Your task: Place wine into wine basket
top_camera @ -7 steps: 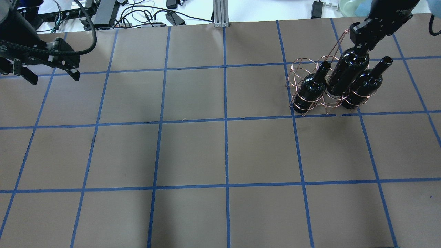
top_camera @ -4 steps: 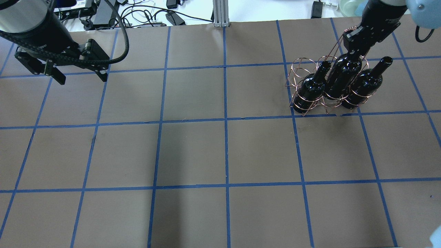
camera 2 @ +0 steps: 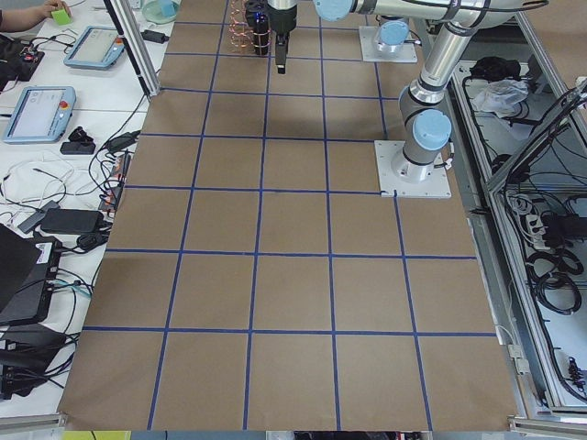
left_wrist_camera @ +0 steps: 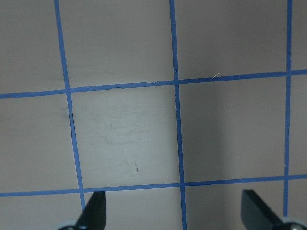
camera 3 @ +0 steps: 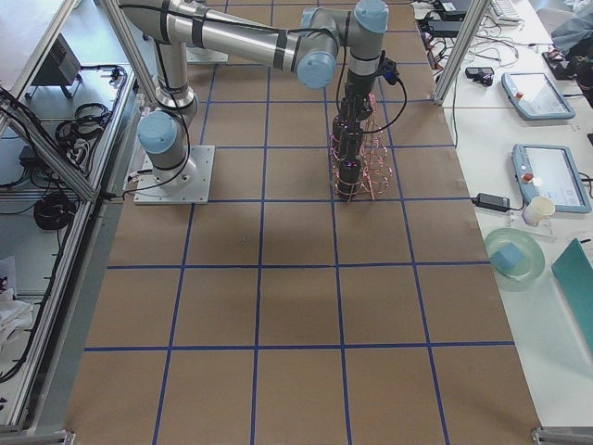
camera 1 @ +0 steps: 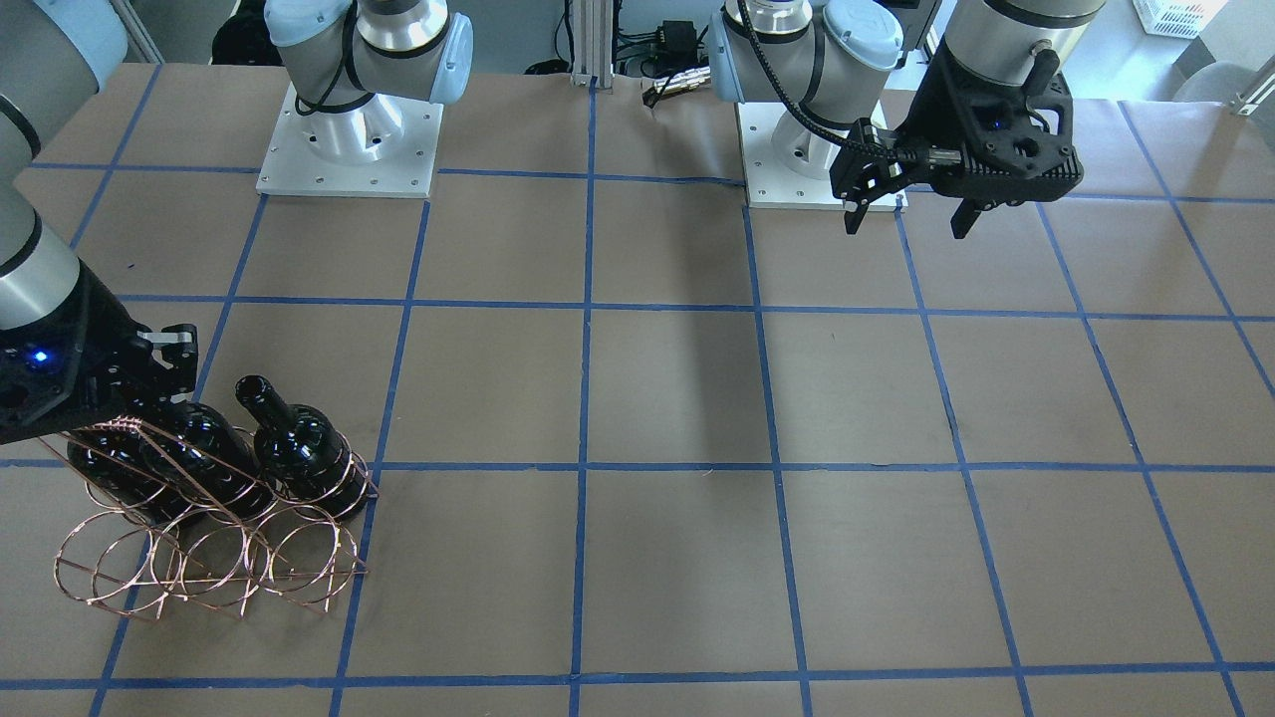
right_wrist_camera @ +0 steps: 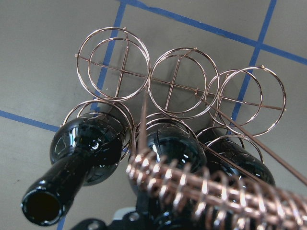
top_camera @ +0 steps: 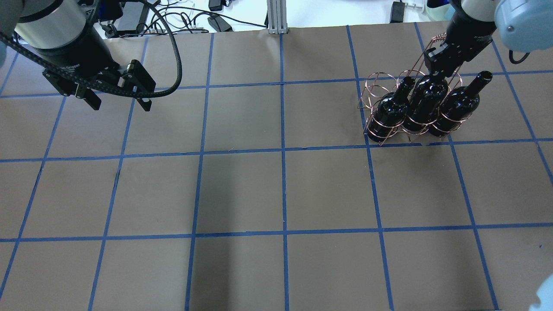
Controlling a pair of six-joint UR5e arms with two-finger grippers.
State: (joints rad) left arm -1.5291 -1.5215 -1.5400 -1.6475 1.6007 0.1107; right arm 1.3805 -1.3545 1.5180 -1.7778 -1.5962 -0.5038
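The right gripper (top_camera: 433, 72) is at the far edge of the bench (top_camera: 276, 190), toward its right-hand corner, clamped on the neck of the wine (top_camera: 425, 103). The wine stands upright in the middle ring of the wine basket (top_camera: 380, 82), in the row nearer the robot's edge, directly beneath the gripper. A second bottle (top_camera: 391, 110) and a third bottle (top_camera: 459, 106) occupy the rings close on either side.

In the overhead view the gripper body covers the wine's neck. The right wrist view shows what the overhead view does not. The basket's far row of three rings has wire crosses at their floors. The braided handle bar (right_wrist_camera: 206, 191) crosses the foreground over the wine's shoulder.

The left gripper (top_camera: 120, 105) hangs raised above the left half of the bench, well apart from the basket, with its fingers spread. The left wrist view shows only its two fingertips (left_wrist_camera: 93, 211) and the blue tape grid (left_wrist_camera: 175, 96) below.
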